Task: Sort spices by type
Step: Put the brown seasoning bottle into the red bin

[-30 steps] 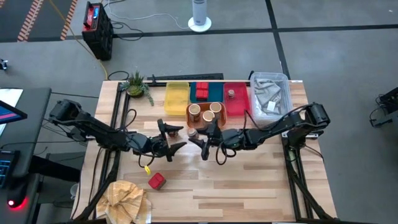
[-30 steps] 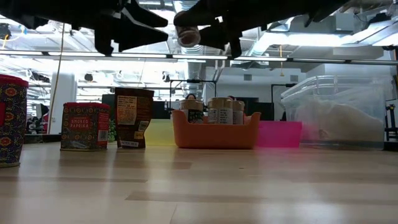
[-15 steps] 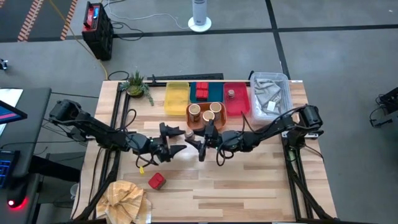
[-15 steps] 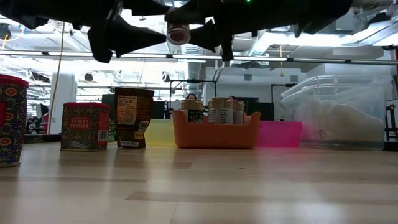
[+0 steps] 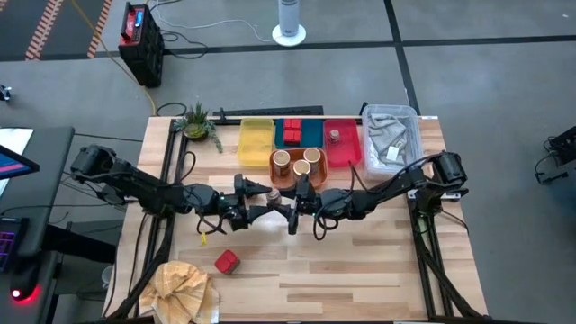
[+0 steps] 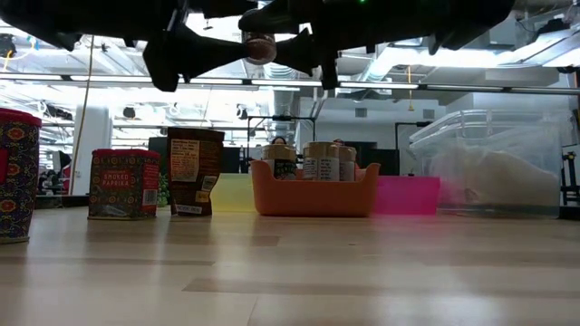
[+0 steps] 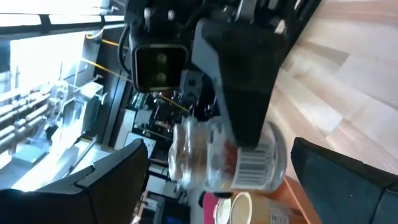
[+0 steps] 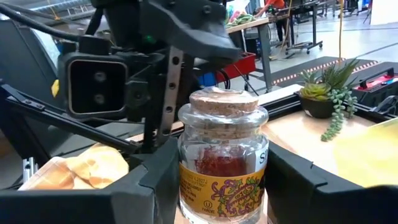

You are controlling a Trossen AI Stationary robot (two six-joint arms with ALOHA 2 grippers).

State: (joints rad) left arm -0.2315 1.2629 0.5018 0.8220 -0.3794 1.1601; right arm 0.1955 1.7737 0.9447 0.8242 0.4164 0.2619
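Cork-topped glass jar [image 8: 222,155] upright, pinched in right tool [image 5: 292,211] above worktop [image 5: 360,270]; left tool [image 5: 255,200] spread wide at its 9 o'clock, nearly touching, facing it

The small glass jar with a cork stopper [image 8: 222,155] is cut off at its base in the right wrist view. From table height, both dark arms run off the top edge, and the patterned red tin [image 6: 16,175] is clipped at the left

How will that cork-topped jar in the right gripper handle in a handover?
The jar looks like clear glass: probably slick and breakable if dropped. The right gripper grips its lower body, so it may tilt. Its cork might pop if the open left gripper grabs there.
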